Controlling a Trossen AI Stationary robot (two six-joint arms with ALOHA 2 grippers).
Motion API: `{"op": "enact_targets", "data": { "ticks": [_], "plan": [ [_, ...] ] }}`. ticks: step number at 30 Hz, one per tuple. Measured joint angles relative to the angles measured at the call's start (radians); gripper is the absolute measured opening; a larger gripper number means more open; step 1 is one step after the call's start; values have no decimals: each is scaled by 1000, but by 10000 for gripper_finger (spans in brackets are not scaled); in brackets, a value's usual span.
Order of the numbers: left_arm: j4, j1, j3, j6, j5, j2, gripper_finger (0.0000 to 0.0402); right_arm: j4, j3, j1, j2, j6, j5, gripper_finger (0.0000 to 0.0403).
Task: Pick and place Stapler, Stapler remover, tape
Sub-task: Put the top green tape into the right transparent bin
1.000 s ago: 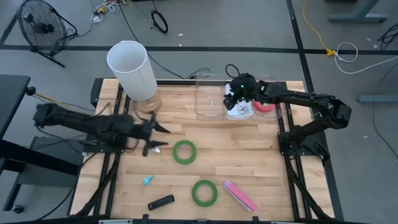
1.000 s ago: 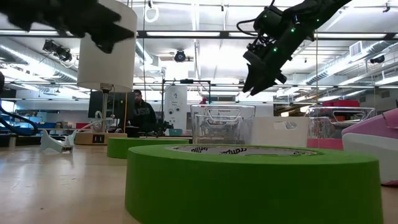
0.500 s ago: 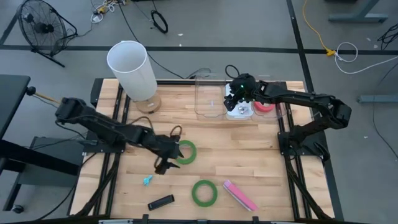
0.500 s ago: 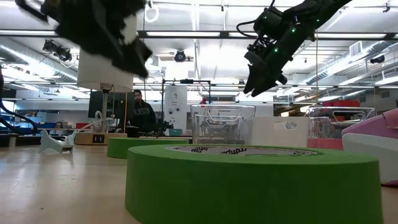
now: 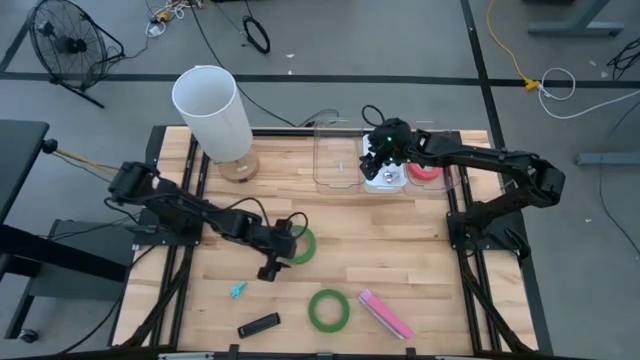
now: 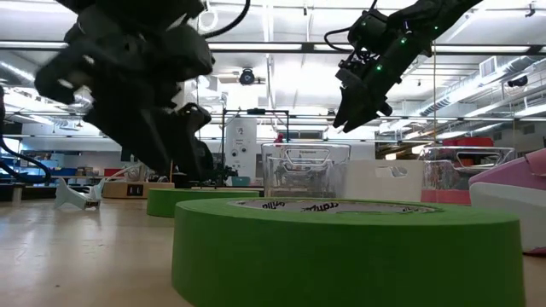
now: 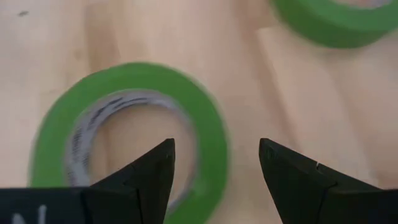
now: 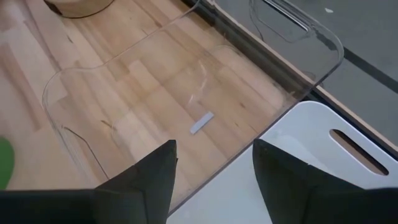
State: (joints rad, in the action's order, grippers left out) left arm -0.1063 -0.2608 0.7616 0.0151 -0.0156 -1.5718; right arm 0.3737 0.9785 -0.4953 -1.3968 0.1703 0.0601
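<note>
Left gripper [image 7: 214,168] held open directly over green tape [image 7: 127,134] left of clear bin [image 5: 338,155]; ring's rim between fingers. Right gripper [image 5: 376,165] (open, empty) parked over bin.

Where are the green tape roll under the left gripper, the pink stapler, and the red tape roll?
Green tape roll [image 7: 205,134]: left wrist view, on the ring's green band.
Pink stapler [image 5: 385,313]: high view, middle of its pink body.
Red tape roll [image 5: 428,172]: high view, on the ring's red band, inside the clear bin.
</note>
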Motion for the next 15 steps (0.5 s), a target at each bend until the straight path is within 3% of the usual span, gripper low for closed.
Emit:
{"op": "enact_targets", "data": {
  "ticks": [4,15],
  "plan": [
    [-9,24,2,0,-27,-13,236,-8,0,0,0,-4,0,210],
    [-83,40,1,19,65,-13,236,-10,0,0,0,-6,1,210]
  ]
}}
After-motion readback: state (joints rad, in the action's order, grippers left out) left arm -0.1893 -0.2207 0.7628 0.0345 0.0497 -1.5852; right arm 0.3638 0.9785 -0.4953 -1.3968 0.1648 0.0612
